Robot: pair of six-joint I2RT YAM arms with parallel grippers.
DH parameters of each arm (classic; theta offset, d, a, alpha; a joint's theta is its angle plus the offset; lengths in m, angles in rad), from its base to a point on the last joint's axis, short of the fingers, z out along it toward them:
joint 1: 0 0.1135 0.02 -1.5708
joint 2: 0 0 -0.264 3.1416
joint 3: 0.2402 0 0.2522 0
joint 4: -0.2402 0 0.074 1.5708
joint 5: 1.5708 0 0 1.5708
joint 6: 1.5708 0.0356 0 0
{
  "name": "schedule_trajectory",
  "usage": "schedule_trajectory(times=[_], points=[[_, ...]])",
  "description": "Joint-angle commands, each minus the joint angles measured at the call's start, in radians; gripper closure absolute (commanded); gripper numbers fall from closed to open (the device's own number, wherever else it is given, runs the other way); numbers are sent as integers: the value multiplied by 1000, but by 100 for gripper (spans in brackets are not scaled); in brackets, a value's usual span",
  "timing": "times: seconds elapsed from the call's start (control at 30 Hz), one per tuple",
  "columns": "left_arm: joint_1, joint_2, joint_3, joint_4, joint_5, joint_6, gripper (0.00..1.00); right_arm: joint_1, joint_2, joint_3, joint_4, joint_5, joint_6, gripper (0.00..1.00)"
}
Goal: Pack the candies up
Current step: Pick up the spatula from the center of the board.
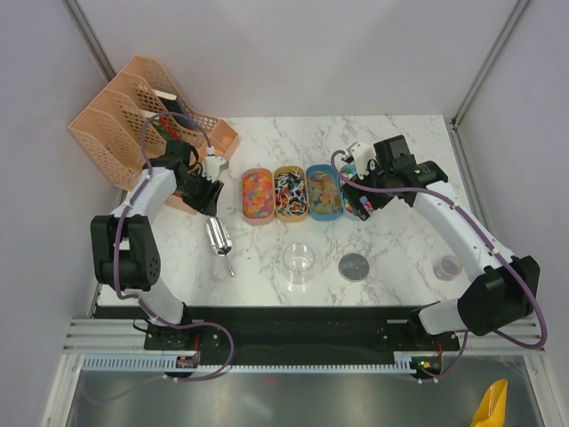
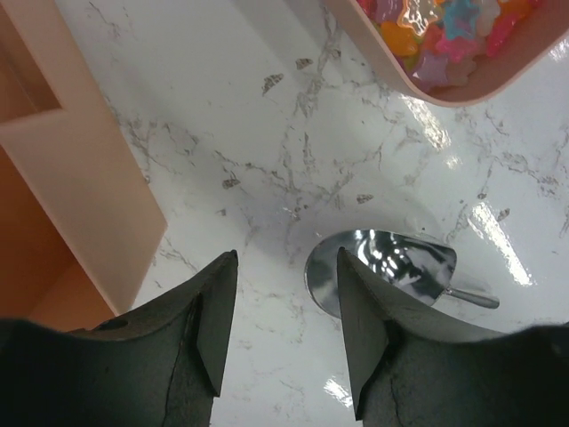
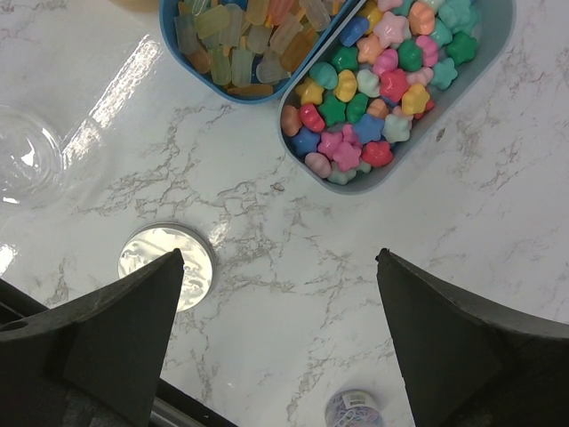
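The candies are being held in a row of oval trays at the middle of the table. The right end effector is being held spread wide above the table, just beside one of them. The left end effector is likewise being held spread above bare marble, with a metal scoop lying just beside one finger.

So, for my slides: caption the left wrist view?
Open left gripper above marble table, metal scoop by one finger, tray of candies beyond.
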Motion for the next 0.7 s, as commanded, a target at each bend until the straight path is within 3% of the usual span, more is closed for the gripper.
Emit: schedule_trajectory(times=[0.0, 0.33, 0.57, 0.67], points=[[5, 41, 70, 35, -3, 69, 44, 1, -16, 3, -9, -14, -21, 2], [66, 54, 139, -120, 112, 150, 48, -24, -27, 4, -20, -7, -32, 2], [69, 85, 190, -300, 192, 207, 38, -58, -30, -14, -18, -25, -32, 2], [71, 119, 178, -306, 190, 218, 38, -61, -19, -8, -18, -34, -32, 2]])
